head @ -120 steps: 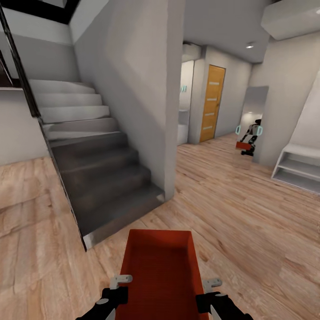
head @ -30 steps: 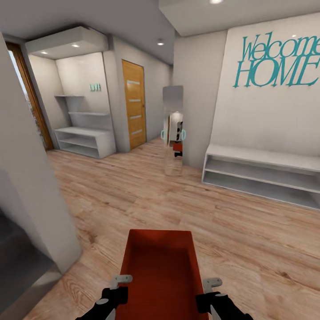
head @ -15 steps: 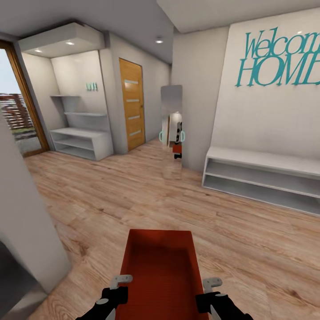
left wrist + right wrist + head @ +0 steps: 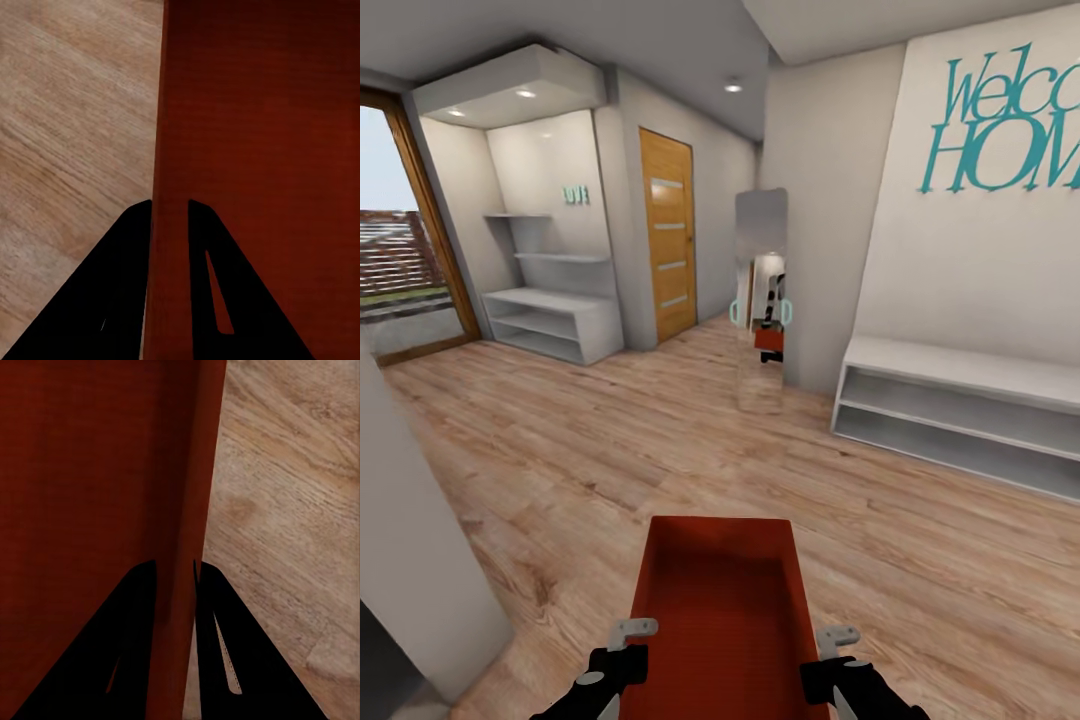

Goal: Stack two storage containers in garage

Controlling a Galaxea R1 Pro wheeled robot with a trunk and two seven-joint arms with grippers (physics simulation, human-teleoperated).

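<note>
Wood-plank flooring (image 4: 660,440) runs through a white hallway. One red-orange storage container (image 4: 720,600) sits at the bottom centre of the head view, carried above the planks. Two grippers hold it: the left gripper (image 4: 169,214) has its fingers closed on the left wall, the right gripper (image 4: 175,574) on the right wall. Beyond stand one orange door (image 4: 668,235), one mirror (image 4: 761,300), two white shelf units and teal wall lettering (image 4: 1005,125).

Head cam looks forward and down over the container (image 4: 720,610) into the hallway. Wrist cams sit close on its left (image 4: 169,225) and right (image 4: 184,585) walls, wood floor (image 4: 67,127) beyond.
</note>
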